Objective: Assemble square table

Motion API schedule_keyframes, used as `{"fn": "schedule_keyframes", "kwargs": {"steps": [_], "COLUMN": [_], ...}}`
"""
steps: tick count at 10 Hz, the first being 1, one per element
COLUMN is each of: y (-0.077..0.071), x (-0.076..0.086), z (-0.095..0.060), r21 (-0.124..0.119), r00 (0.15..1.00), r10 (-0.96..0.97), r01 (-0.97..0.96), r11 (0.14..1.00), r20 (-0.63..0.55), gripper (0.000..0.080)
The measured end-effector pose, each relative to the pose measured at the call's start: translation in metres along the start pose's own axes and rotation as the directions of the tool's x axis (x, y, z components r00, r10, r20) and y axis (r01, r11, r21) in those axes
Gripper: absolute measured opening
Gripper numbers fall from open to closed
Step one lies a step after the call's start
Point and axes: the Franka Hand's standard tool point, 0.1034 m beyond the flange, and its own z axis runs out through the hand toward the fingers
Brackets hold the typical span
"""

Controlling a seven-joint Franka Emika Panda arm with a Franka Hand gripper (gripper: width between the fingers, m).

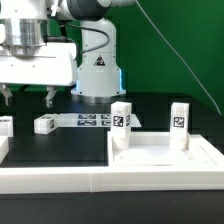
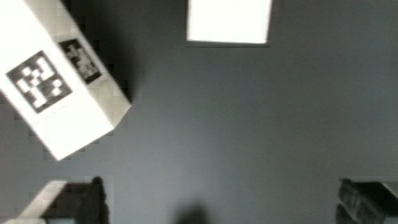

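Square table, about half assembled: the near upright leg (image 1: 121,120) and the far upright leg (image 1: 180,118) stand on two corners of the tabletop slab (image 1: 165,152), which rests by the bench's (image 1: 60,148) front edge toward the exterior view's right (how firmly they are seated cannot be told). The loose leg (image 1: 45,124) (image 2: 63,85) lies flat toward the exterior view's left, yet to be fitted. The gripper (image 1: 30,97) (image 2: 222,190) hangs above it, jaws wide apart, holding and touching nothing.

We see a tagged white leg (image 2: 68,85) askew on the black table (image 2: 249,120), a white piece (image 2: 230,20) nearby, our gripper (image 2: 222,200) open.
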Motion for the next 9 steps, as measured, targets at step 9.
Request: {"fn": "schedule_keyframes", "kwargs": {"steps": [9], "y": [0.008], "x": [-0.025], "z": [0.014], "r21": [0.069], "r00": [0.979], "r10": [0.192], "r01": [-0.197], "r11": [0.978], "r20": [0.065], "gripper": [0.0649]}}
